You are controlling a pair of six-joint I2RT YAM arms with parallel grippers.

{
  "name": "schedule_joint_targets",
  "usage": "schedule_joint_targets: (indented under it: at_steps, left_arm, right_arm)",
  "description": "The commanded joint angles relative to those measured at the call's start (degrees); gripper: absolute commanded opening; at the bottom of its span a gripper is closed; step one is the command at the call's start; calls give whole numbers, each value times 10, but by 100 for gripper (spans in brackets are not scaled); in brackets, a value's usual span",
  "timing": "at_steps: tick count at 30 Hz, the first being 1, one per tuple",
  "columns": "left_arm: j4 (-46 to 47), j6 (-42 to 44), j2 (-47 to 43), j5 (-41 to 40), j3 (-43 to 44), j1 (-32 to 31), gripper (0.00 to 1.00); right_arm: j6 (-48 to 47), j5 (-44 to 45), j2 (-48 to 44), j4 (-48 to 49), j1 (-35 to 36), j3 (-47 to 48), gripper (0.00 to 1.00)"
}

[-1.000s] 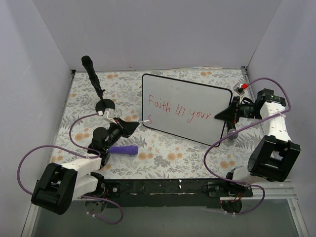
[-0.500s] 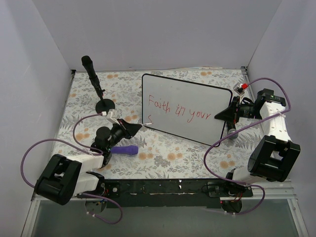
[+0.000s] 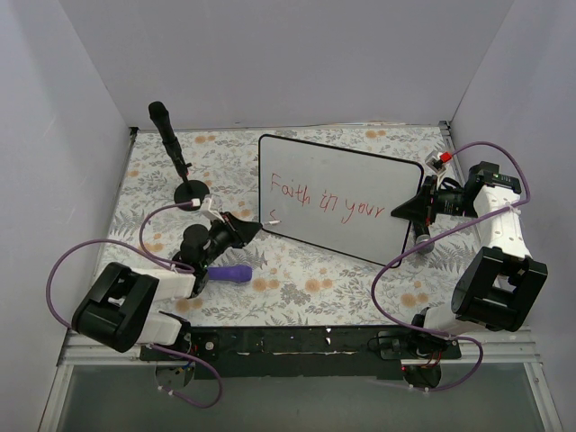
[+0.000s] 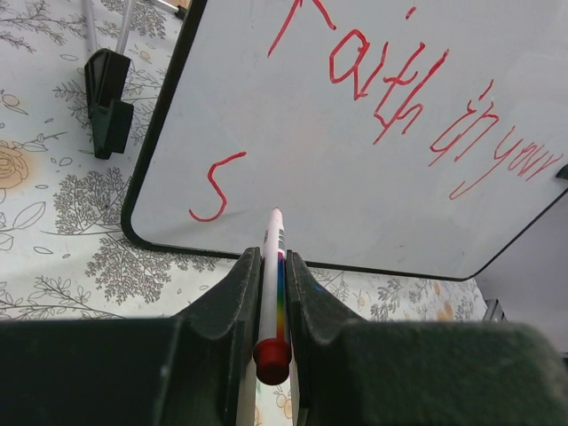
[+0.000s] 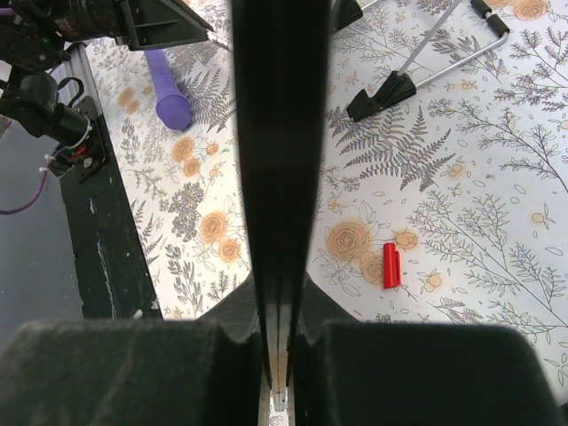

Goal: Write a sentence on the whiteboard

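White-black arms [image 3: 499,225], purple looping cables [image 3: 486,143], black grippers [image 3: 255,230]

Whiteboard [image 3: 360,175]: glossy white, thin black frame. Sentence [image 3: 328,205]: red strokes, with a lone red "S" lower left. Marker [image 4: 275,238]: white barrel, rainbow stripe, red end. Tablecloth [image 3: 297,283]: pale ground, grey fern print, orange blossoms. Handle [image 3: 227,274]: purple. Small cap [image 5: 391,265]: red. Left gripper [image 4: 271,259] and right gripper [image 5: 275,293]: black. Cables [image 3: 373,292]: purple.

Both arms are stretching out, jaws clamped tight.
The left gripper [image 3: 245,232] is pinching a pen [image 4: 272,232] lengthwise between its fingers [image 4: 232,293], tip pointing ahead. The right gripper [image 3: 409,209] is pointing inward and squeezing the board [image 5: 275,133] edge-on.
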Motion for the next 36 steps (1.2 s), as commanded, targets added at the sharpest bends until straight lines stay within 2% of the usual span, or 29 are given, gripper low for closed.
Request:
schedule_joint_targets:
  at_steps: [1, 12, 36]
  left_arm:
    - [-6, 19, 7, -37, 25, -2, 0]
    - [-30, 31, 21, -44, 41, -3, 0]
    - [-17, 24, 44, -17, 72, -5, 0]
  right_arm:
    - [-21, 27, -14, 7, 8, -1, 1]
    - [-21, 27, -13, 9, 8, -2, 1]
    - [-21, 27, -14, 9, 8, -3, 1]
